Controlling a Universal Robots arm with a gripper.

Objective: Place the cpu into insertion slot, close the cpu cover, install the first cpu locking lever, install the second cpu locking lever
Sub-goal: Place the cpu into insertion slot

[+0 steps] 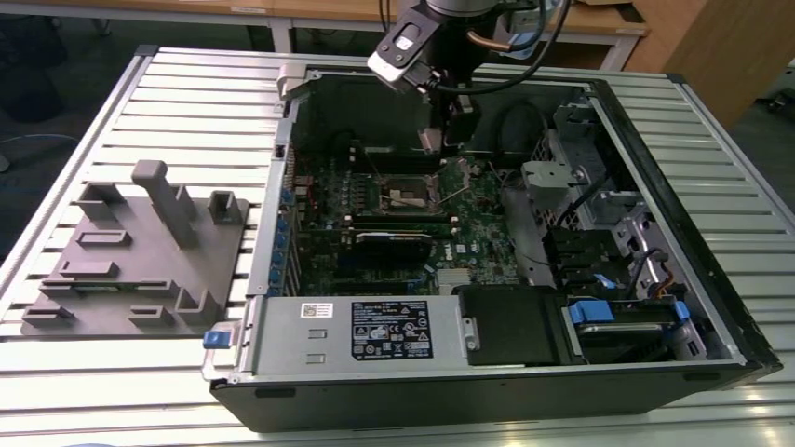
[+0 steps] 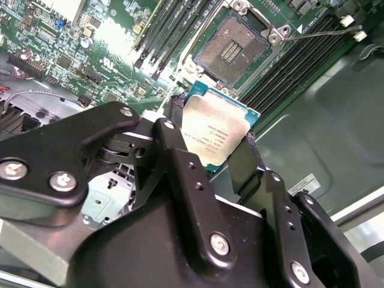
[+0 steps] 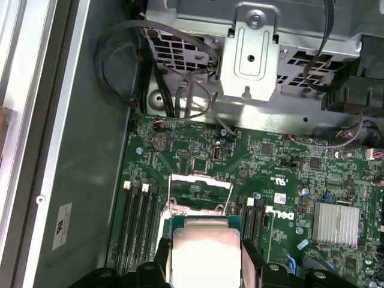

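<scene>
- Second wrist view: the jaws are clenched on the cpu [image 2: 215, 129], with black pads [image 2: 247, 157] pressing two opposite edges. The chip is off the board and carried in the air.
- In the exterior view, the insertion slot [image 1: 408, 194] lies at about six o'clock from the jaws, lower in the computer case [image 1: 695, 214] and clearly apart from them.
- The slot is uncovered — a pale contact field inside a dark square frame. The cpu cover [image 3: 201, 178], a thin metal frame with a large cut-out, stands flipped up just past the chip in the first wrist view.
- A locking lever [image 2: 324, 34], a thin bent wire, angles away from the socket, unlatched.
- The chip is flat and square with no long axis, so I judge that squareness to the frame matters more than heading. Its dull silver top sits on a thin green rim.
- The motherboard [image 3: 198, 150] is green and densely populated, with long black memory slots [image 3: 135, 228] flanking the socket.
- The case lies open on a slatted metal table [image 1: 186, 102]. A grey moulded fixture [image 1: 137, 251] sits at nine o'clock from it.
</scene>
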